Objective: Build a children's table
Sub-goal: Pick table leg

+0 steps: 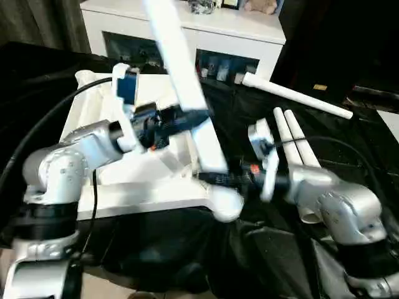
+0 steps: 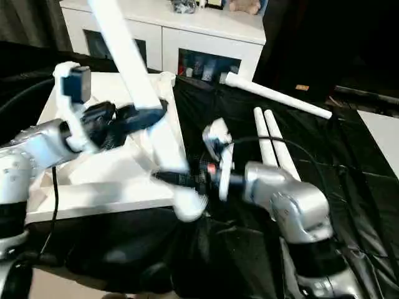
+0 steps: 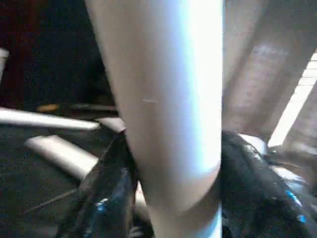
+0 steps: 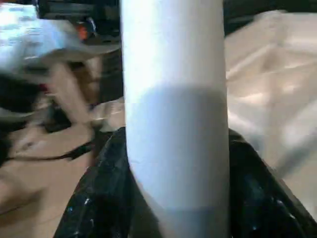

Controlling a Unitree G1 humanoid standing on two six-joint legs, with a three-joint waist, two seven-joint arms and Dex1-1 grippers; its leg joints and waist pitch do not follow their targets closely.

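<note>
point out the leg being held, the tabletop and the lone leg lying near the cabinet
held leg point(image 1: 181, 68), left eye view, mid shaft
tabletop point(image 1: 149, 199), left eye view, near rim
lone leg point(image 1: 299, 96), left eye view, mid shaft

A black, glossy, crinkled sheet point(image 1: 349, 162) covers the work surface from near to far. At the far side stands a white cabinet point(image 1: 262, 38) with dark glass doors point(image 1: 227, 65) (small items sit behind the glass, too blurred to name). Small objects point(image 1: 260, 6) rest on its top, one of them tan and soft-looking. A dark curtain point(image 1: 37, 22) hangs at far left. A tall dark panel point(image 1: 336, 37) rises at far right. Pale floor point(image 1: 106, 288) shows at the near edge.
</note>
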